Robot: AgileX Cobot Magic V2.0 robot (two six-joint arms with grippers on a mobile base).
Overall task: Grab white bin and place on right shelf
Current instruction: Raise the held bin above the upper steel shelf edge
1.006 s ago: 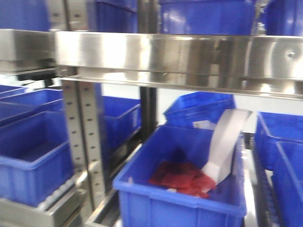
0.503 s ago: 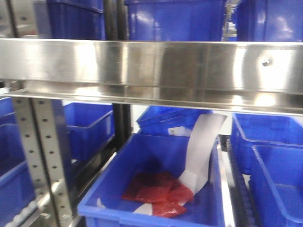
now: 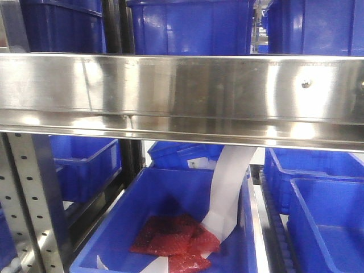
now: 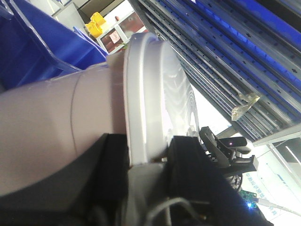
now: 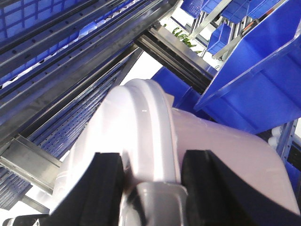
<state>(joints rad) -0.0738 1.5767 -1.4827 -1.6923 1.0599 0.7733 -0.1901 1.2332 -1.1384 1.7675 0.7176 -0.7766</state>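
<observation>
— Found the white bin [image 4: 51,136]?

— Yes. Fills both wrist views, pinkish wall on one side, overhanging lid [image 4: 150,89] seen edge-on. Out of the front camera's sight.

— Held how?

— Caught at the lid's rim from two ends. On the left gripper [image 4: 148,157], black fingers [image 4: 115,174] set narrow, pressed to either face of the rim. Same on the right gripper [image 5: 153,176]: closed down on the rim, one pad on each side of it.

— Resting on anything?

— Cannot tell from these views.

— And around it?

— Close beside it in the left wrist view, blue crates [image 4: 33,47] at the upper left and slotted rack rails [image 4: 225,52] running across the upper right. In the right wrist view, more rails to the left and a slanted crate wall [image 5: 263,80] to the right.

— Farther out, the right shelf?

— Straight ahead of the front camera: right shelf [image 3: 182,85], broad shiny front spanning the whole frame, with a small screw [image 3: 306,83] toward the right end. Loaded on top with upper crates [image 3: 190,25], side by side. Underneath, an open crate [image 3: 170,187] holding red packets [image 3: 170,242] and a white strip [image 3: 230,187] leaning up toward its right wall. At the lower left, a perforated upright [image 3: 28,205].
</observation>
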